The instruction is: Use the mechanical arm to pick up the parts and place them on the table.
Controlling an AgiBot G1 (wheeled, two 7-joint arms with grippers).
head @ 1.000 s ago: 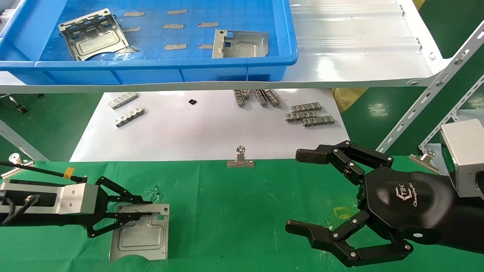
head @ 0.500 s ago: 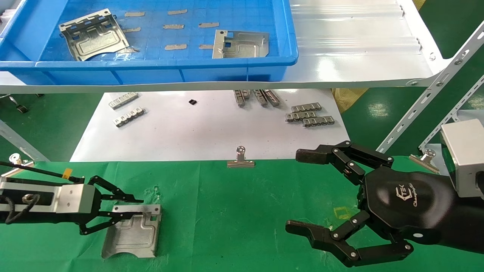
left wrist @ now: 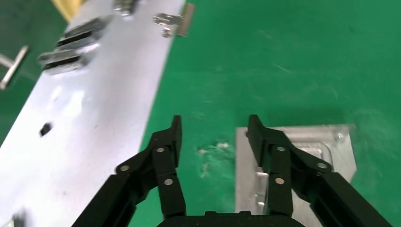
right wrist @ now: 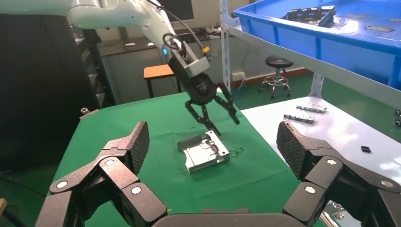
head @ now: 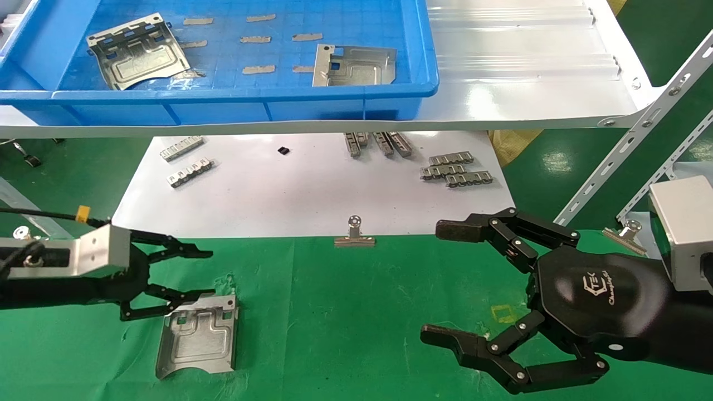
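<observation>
From the head camera, the left gripper [head: 203, 273], a slim black linkage claw on a silver block, hangs over the left side of the wrinkled green cloth table [head: 356, 312] with its fingers spread and nothing between them; a square silver stamped sheet-metal plate [head: 198, 337] lies flat on the cloth just beneath and in front of the fingertips. Across on the right, the right gripper [head: 440, 281], the glossy black hexagonal hand with the white logo, sits over the cloth, fingers wide apart and empty. Up on the glossy white shelf [head: 529, 72], a blue plastic bin [head: 234, 97] holds two more silver plates [head: 136, 51]. Over to the left wrist camera: the two black fingers [left wrist: 165, 151] are parted, one over bare green cloth, the other above the edge of the plate [left wrist: 331, 146]. From the right wrist camera, its own padded black fingers [right wrist: 127, 146] gape wide, and beyond them the left gripper [right wrist: 220, 120] hangs just above the plate [right wrist: 205, 151] on the cloth.
</observation>
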